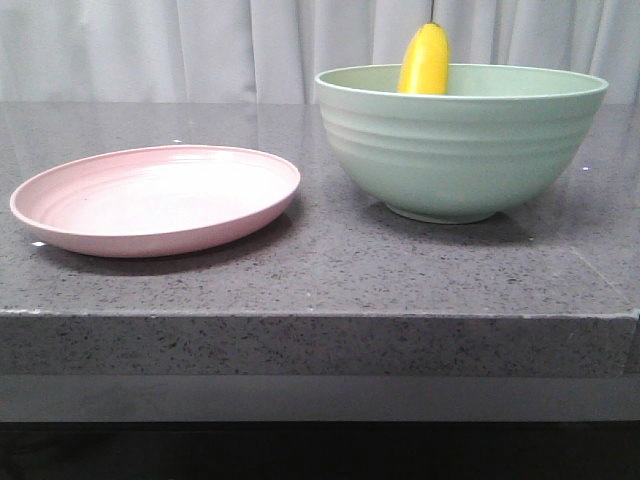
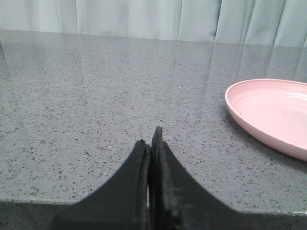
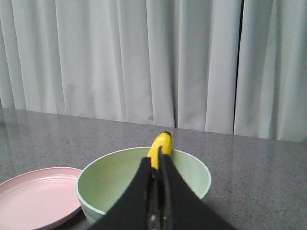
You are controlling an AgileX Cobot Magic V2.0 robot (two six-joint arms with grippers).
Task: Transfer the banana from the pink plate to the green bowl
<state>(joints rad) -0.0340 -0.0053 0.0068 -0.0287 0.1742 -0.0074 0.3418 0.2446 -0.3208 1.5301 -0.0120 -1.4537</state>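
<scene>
The right tool (image 3: 159, 165) has its two black fingers pressed together with nothing between them, hanging above the near rim of the bowl (image 3: 192, 172). Past its tips, the banana (image 3: 160, 146) stands inside that bowl, leaning on the far wall with its dark tip poking above the rim.

The left tool (image 2: 152, 143) is likewise pinched closed and empty, low over the bare speckled surface (image 2: 96, 96), with the plate (image 2: 273, 115) out at its 2 o'clock and well apart from it.

In the front view no arm shows. The banana (image 1: 425, 60) rises from the bowl (image 1: 460, 140) at about 12 o'clock on its rim. The plate (image 1: 155, 200) lies empty at the bowl's 9 o'clock, close beside it without touching, both on the grey surface (image 1: 320, 270).
</scene>
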